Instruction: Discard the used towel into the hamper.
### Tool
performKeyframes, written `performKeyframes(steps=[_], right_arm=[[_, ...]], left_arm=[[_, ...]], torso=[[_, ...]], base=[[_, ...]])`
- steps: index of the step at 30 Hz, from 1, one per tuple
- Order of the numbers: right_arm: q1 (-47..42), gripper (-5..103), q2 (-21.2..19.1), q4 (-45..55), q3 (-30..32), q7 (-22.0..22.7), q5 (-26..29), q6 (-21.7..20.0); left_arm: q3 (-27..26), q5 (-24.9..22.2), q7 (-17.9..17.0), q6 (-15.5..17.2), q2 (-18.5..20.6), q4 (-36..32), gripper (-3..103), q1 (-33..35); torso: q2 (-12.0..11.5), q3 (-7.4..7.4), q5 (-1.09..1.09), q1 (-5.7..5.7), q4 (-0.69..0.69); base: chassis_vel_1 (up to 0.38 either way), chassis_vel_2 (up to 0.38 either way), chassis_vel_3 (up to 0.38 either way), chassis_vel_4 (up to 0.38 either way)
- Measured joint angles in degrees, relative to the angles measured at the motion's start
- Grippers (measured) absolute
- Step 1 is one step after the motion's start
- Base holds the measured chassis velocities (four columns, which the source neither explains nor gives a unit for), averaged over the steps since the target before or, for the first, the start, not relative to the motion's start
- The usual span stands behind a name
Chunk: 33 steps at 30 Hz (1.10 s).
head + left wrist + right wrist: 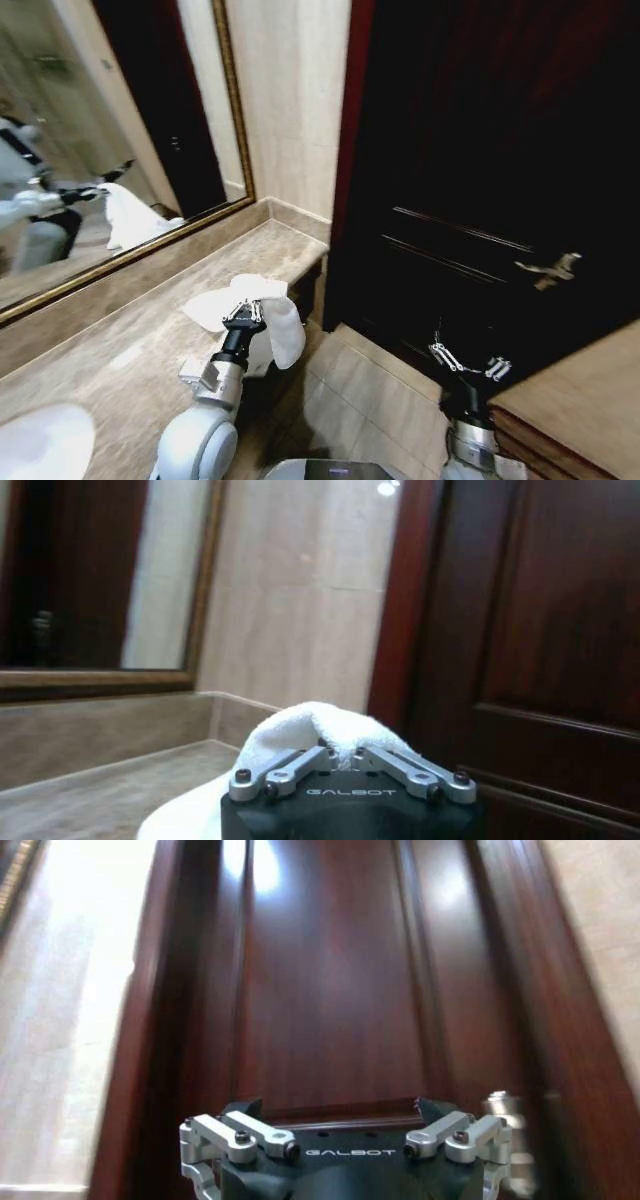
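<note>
The white towel (280,325) is bunched and lifted at the counter's end, part of it trailing on the stone and part hanging past the edge. My left gripper (243,318) is shut on its top fold. In the left wrist view the towel (305,727) bulges up just beyond the left gripper (345,759). My right gripper (470,365) hangs open low on the right, facing the dark door; the right wrist view shows the right gripper (345,1140) with its fingers spread wide and nothing between them. The hamper is out of view.
A beige stone counter (130,340) runs along a gold-framed mirror (120,150), with a white sink (40,440) at its near end. The dark wooden door (480,150) with a metal handle (550,268) stands ahead. Tiled floor (370,400) lies between; a beige wall stands at right.
</note>
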Motion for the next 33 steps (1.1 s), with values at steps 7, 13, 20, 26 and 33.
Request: performKeyframes(steps=[7,13,20,26,33], right_arm=[[0.1,100,0.0,-0.5,0.0,-0.2,0.7,0.7],[-0.5,100,0.0,-0.6,0.2,-1.0,2.4,1.7],[-0.9,100,0.0,0.5,-0.3,-3.6,4.6,2.8],[-0.9,100,0.1,1.3,-0.4,-3.8,4.6,2.8],[-0.9,100,0.4,1.3,-0.5,-3.9,4.2,2.8]], left_arm=[[0.8,0.1,1.0,-1.4,-0.4,0.4,1,0.3],[2.6,0.9,1.5,-2.4,-1.2,1.5,1,0.3],[4.9,0.9,1.6,-3.6,-2.4,3.5,1,0.3],[5.0,0.7,1.7,-3.8,-2.2,4.2,1,-0.3],[5.2,0.6,1.9,-4.4,-2.0,5.3,1,-0.9]], torso=[[0.0,-0.02,0.01,-0.03,0.00],[-0.1,-0.04,0.01,-0.04,0.00],[-0.1,-0.04,0.01,-0.04,0.00],[-0.1,-0.05,0.01,-0.05,0.00],[-0.1,-0.06,0.00,-0.06,0.00]], base=[[-0.123,-0.139,-0.130,-0.125],[-0.115,-0.123,-0.120,-0.119],[-0.125,-0.126,-0.126,-0.134],[-0.119,-0.124,-0.116,-0.136],[-0.125,-0.124,-0.144,-0.109]])
